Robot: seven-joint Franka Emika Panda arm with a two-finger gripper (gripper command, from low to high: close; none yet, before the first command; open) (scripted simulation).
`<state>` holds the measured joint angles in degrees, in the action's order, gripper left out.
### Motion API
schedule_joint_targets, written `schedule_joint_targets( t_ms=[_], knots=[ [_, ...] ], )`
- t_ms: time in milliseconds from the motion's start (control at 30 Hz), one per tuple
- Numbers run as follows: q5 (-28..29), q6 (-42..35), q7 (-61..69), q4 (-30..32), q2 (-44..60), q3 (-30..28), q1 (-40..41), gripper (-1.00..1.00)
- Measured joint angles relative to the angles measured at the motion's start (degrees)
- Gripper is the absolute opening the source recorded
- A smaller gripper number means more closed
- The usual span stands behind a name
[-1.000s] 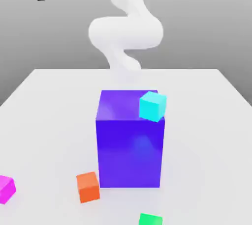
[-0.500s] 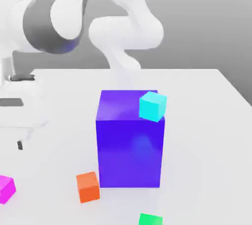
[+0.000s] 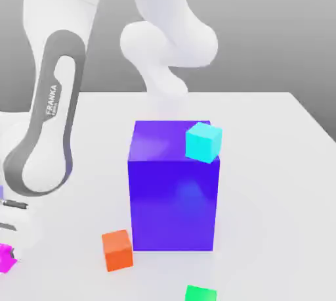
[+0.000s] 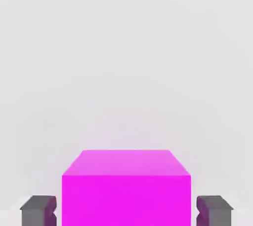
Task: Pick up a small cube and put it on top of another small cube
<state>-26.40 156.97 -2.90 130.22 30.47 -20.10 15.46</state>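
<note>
The small cube point(image 4: 126, 188) is sitting on the white table point(image 4: 126, 62) at the exterior view's left edge; I am clamping my gripper point(image 4: 126, 211) on its sides, readying the lift.

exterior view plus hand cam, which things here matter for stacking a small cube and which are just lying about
In the job:
- magenta cube, between the fingers
- orange cube or cyan cube, possible base

Lying about:
- big blue-purple block
- green cube
</note>
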Motion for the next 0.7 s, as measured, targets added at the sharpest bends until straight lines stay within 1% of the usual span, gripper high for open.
schedule_joint_targets(
  t_ms=[100, 233, 267, 600, 700],
  knots=[
    [-0.12, 0.13, 0.14, -0.04, 0.19, 0.17, 0.17, -1.0],
    [5.46, -4.86, -3.93, 1.93, -6.96, -4.54, -3.59, -1.0],
    [6.83, -5.86, -4.78, 2.1, -8.18, -4.27, -5.48, -1.0],
    [17.43, -9.42, -10.55, 3.12, -14.8, 5.46, -24.11, -1.0],
    [18.78, -6.88, -10.97, 1.83, -11.64, 9.21, -28.6, -1.0]
  ],
)
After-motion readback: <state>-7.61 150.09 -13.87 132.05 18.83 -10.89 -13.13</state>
